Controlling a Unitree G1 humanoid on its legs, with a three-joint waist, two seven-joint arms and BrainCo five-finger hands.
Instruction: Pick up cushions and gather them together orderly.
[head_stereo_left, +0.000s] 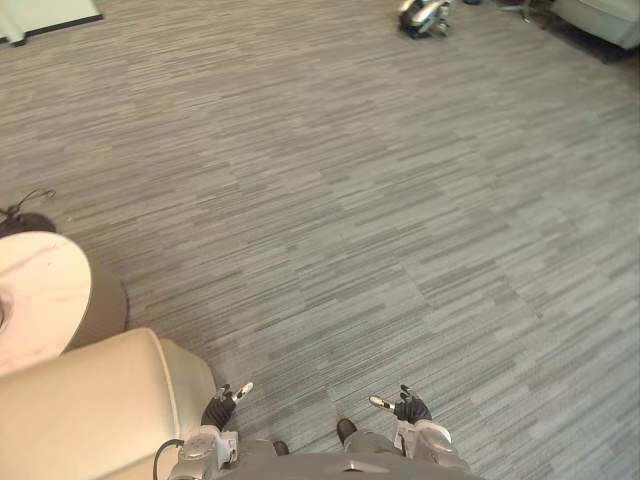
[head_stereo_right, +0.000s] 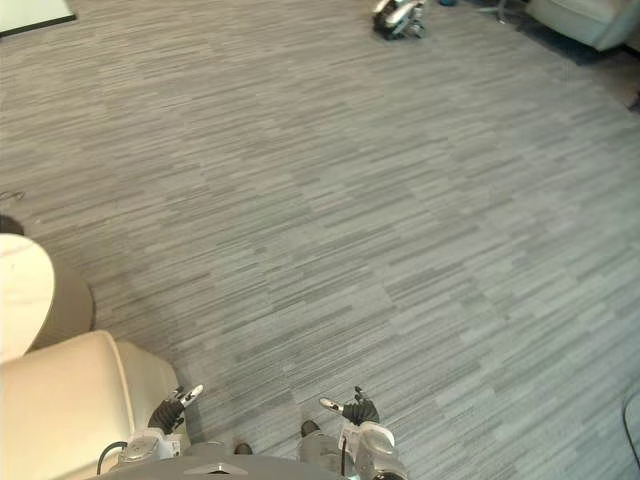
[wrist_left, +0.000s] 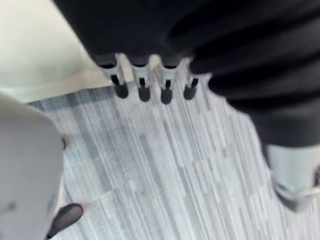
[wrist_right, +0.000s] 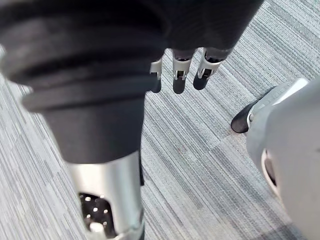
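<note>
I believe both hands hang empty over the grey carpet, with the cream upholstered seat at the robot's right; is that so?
Not quite: the left eye view shows the cream upholstered seat at the robot's left. The left hand and right hand do hang empty over the grey carpet.

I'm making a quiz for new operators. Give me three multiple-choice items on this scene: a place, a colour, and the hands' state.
1. Where is the cream seat? A) at the robot's left B) at its right C) far across the room
2. What colour is the carpet? A) red B) grey C) green
3. How are the hands? A) both open and empty B) both gripping a cushion C) one shut on a cloth

Answers: 1 A, the cream seat lies beside the left hand. 2 B, the carpet is striped grey. 3 A, the left hand and right hand hang with straight fingers, holding nothing.
</note>
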